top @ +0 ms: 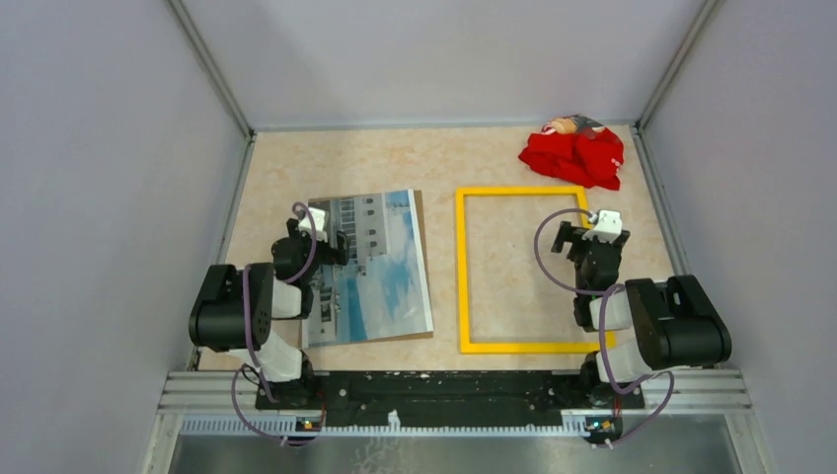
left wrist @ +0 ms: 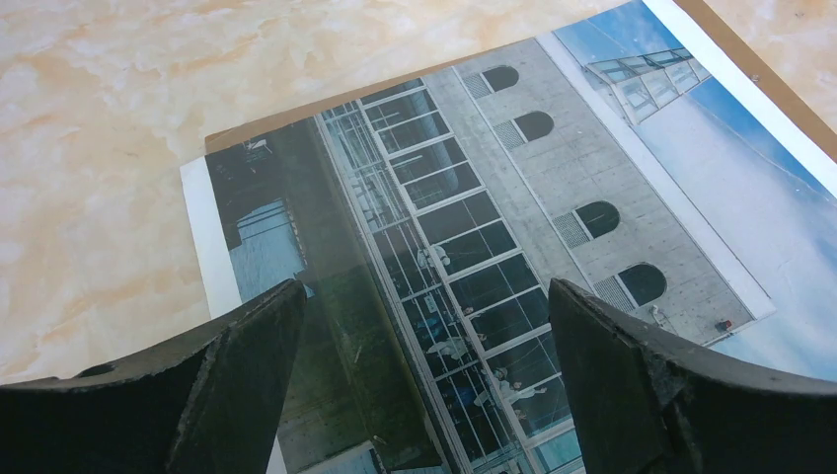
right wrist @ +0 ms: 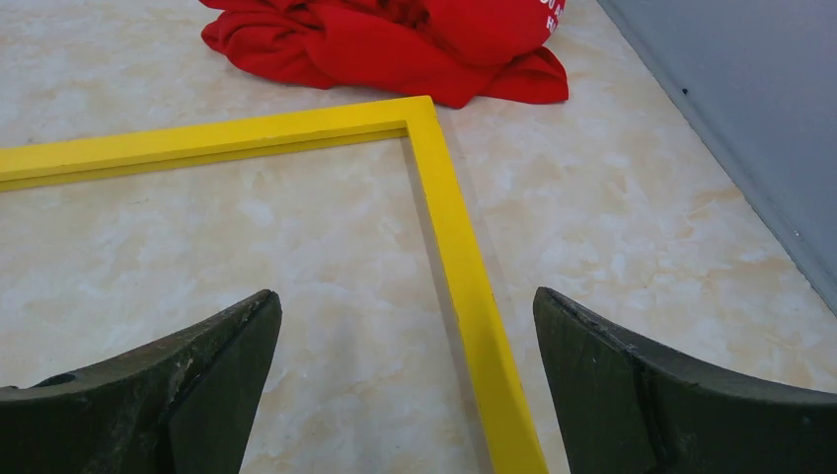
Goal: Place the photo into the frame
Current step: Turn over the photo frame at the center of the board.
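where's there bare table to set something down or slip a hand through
Bare table: the far strip behind the photo and frame, left of the red cloth; the lane between photo and frame; inside the frame. Crowded: the cloth's corner, and where the left gripper and right gripper hang open over photo and frame.

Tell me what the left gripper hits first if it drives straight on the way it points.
Most likely the bare table or wall beyond the photo: the open left gripper points nearly level, out over the photo's far edge, nothing in between. Height above the photo is unclear.
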Available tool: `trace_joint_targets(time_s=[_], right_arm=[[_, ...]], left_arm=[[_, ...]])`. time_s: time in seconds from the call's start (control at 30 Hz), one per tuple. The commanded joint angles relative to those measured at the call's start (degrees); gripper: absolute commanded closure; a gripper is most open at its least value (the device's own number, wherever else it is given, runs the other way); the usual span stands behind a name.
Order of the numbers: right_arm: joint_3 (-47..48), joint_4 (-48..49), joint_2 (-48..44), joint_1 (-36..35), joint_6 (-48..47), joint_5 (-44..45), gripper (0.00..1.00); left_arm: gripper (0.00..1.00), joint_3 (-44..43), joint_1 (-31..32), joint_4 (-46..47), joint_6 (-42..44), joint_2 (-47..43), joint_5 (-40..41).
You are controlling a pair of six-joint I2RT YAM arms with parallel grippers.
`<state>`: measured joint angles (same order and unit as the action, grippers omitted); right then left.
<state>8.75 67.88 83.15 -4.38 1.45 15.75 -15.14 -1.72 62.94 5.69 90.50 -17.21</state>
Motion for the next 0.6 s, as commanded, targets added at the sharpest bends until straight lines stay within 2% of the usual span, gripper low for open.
trace_joint_targets(time_s=[0.0, 0.4, 0.43, 0.47, 0.57], right_arm=[[1.5, 3.0, 0.4, 0.3, -0.4, -0.9, 0.01], [1.8, 2.2, 0.4, 0.4, 0.3, 0.3, 0.01], [1.6, 3.0, 0.2, 0.3, 0.1, 1.2, 0.01], [2.0, 1.1, -1.5, -0.3, 0.2, 3.6, 0.01], [9.0, -19.2, -11.5, -3.4, -1.2, 6.8, 0.01]], left_arm=[[0.01, -0.7, 0.2, 3.1, 0.4, -1.2, -0.3], [0.02, -1.6, 0.0, 3.6, -0.9, -1.6, 1.5], [0.01, -4.7, -0.7, -2.7, -1.8, -3.1, 1.3], [0.01, -9.3, -1.1, -12.8, -2.6, -4.6, 1.8], [0.01, -25.1, -1.6, -39.7, -1.1, -6.5, 3.7]])
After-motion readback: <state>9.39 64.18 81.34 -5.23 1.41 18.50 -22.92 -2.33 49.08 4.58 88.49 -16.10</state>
